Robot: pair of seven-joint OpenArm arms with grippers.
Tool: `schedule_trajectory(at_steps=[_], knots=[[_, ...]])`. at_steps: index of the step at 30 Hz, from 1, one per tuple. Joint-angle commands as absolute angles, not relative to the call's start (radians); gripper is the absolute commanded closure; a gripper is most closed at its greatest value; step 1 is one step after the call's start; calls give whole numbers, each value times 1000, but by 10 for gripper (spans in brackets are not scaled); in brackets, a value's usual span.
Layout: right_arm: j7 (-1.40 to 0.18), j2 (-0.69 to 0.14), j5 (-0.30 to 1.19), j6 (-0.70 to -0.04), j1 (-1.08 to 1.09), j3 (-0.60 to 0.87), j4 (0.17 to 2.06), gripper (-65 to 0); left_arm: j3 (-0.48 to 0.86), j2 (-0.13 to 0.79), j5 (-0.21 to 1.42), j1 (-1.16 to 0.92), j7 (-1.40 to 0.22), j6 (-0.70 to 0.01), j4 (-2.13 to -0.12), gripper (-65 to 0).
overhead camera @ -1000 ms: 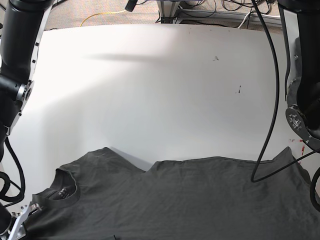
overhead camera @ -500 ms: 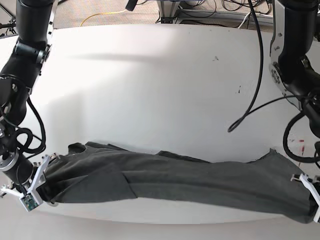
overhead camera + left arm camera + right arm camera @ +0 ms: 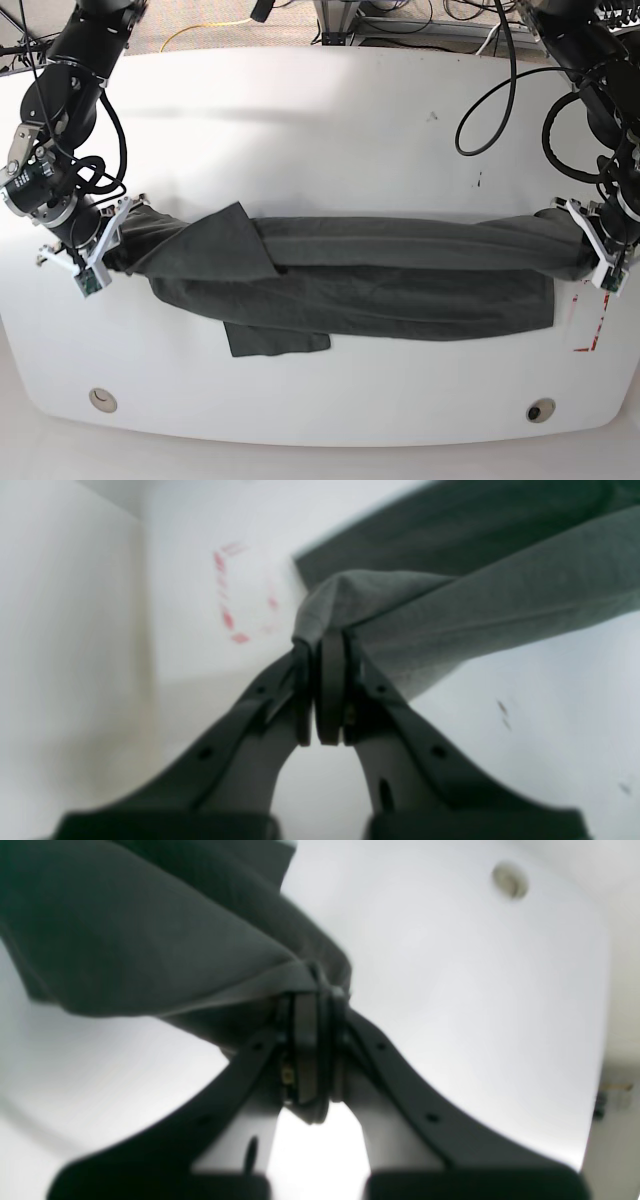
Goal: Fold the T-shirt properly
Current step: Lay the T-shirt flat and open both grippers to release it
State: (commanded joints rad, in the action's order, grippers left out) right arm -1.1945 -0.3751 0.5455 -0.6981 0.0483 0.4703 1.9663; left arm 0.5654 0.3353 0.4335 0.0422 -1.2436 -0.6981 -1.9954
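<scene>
The dark charcoal-grey T-shirt (image 3: 360,275) hangs stretched in a long band across the white table (image 3: 330,140), its lower part draping onto the surface. My left gripper (image 3: 590,250) holds its right end, shut on a bunched fold of T-shirt (image 3: 400,615); the left gripper (image 3: 327,650) shows pinched fabric between its pads. My right gripper (image 3: 105,240) holds the other end, shut on cloth. In the right wrist view the right gripper (image 3: 315,995) clamps the T-shirt (image 3: 125,935) edge.
Red tape marks (image 3: 592,335) lie near the table's right edge, also seen as red marks (image 3: 230,615). Two round holes (image 3: 101,399) sit near the front edge. Cables and a frame (image 3: 400,20) stand beyond the far edge.
Both grippers have carried the shirt away from the front edge toward the table's middle and lowered it. The shirt went from being held up spread out to a stretched, hanging band.
</scene>
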Motion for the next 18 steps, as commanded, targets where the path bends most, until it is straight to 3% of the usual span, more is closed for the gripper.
schedule_trajectory(at_steps=[18], knots=[[-1188,-203,547,-698,-357,541,1974,0,631,341,464,-572,-895,-698,-1985,0]])
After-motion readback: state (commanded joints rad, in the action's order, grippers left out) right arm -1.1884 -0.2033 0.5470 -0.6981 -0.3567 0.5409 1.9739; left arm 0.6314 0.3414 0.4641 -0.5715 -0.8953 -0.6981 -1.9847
